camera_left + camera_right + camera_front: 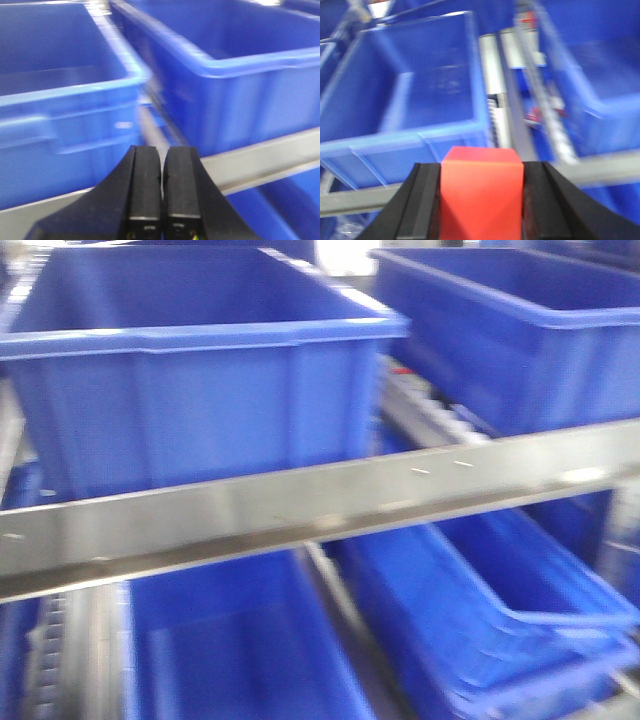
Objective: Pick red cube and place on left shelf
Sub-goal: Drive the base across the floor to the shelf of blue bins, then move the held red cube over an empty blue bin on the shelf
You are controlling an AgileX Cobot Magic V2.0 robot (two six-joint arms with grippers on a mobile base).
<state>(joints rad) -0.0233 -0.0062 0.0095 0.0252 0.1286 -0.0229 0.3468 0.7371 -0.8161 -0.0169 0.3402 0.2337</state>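
right end effector [481,200] clamps red cube [481,192] in front of left shelf [300,505] crates.

Crates [200,390] glossy blue plastic; left shelf [300,510] smooth shiny metal; red cube [481,190] matt, smooth.

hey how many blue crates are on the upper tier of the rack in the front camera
2. The left crate fills the left half; the right crate sits upper right. More may be hidden off-frame.

No legible text, labels or numbers anywhere.
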